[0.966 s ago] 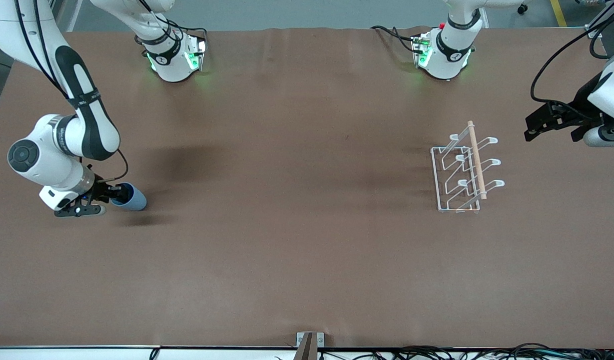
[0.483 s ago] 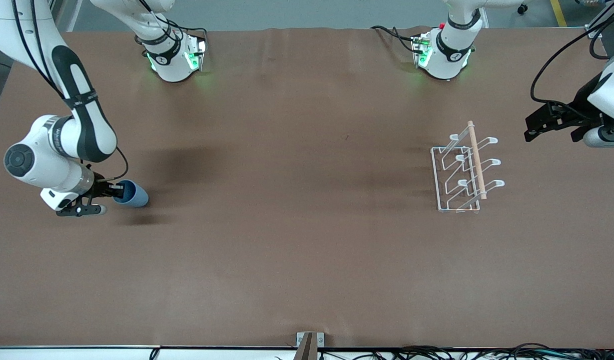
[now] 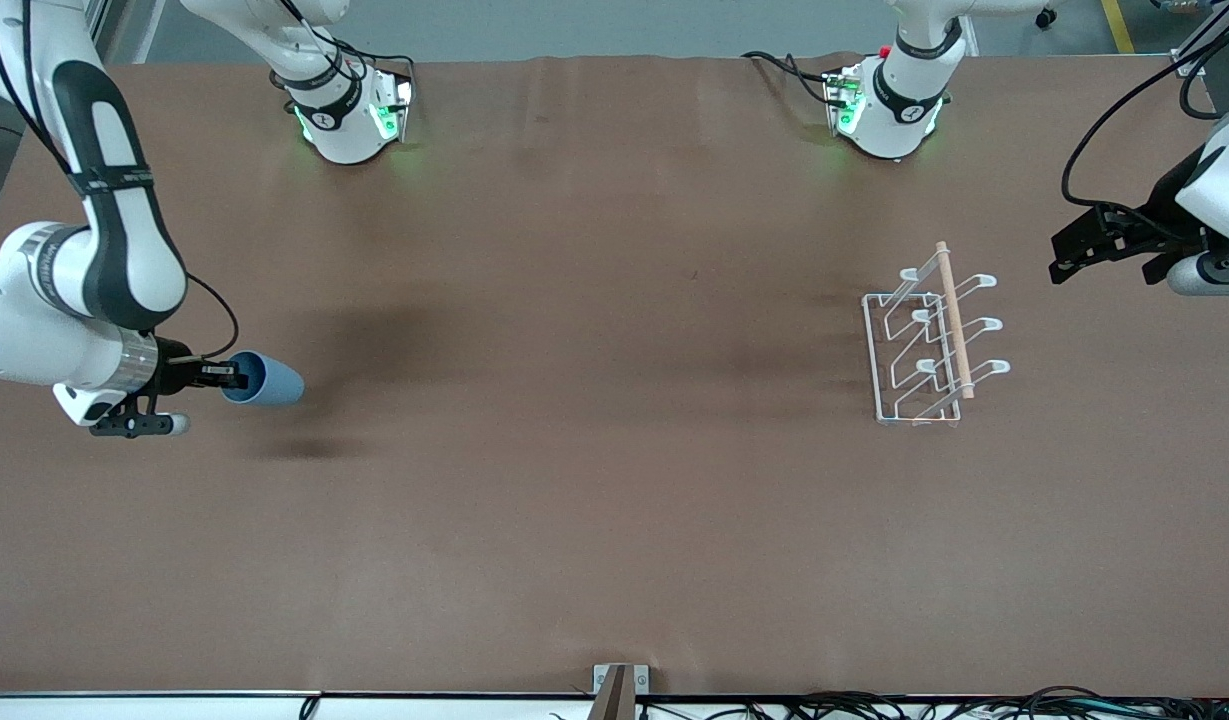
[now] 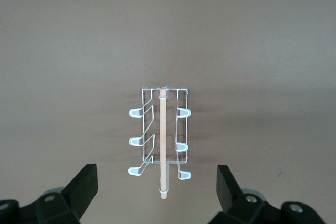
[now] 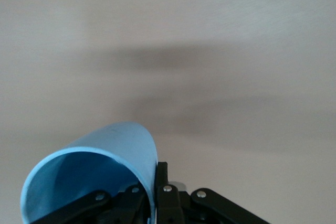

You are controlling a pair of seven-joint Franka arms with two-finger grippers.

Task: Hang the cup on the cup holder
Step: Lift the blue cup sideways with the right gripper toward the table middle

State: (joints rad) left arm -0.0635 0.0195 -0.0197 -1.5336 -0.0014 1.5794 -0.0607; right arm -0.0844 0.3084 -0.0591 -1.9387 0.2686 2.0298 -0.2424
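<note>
The light blue cup (image 3: 266, 380) lies on its side in the air, held by its rim in my right gripper (image 3: 226, 376) above the right arm's end of the table. In the right wrist view the cup's (image 5: 100, 174) rim wall is pinched between the black fingers (image 5: 164, 182), one inside and one outside. The white wire cup holder (image 3: 929, 340) with its wooden rod stands on the table toward the left arm's end. My left gripper (image 3: 1074, 250) hangs open and empty beside the holder, at the table's end. The left wrist view shows the holder (image 4: 160, 140) between the open fingers.
The two arm bases (image 3: 349, 110) (image 3: 884, 105) stand along the table edge farthest from the front camera. A small metal bracket (image 3: 619, 680) sits at the edge nearest that camera. The brown table (image 3: 594, 400) stretches bare between cup and holder.
My right arm has lifted, carrying the cup, which has tipped to lie more level. The left arm has not moved.
</note>
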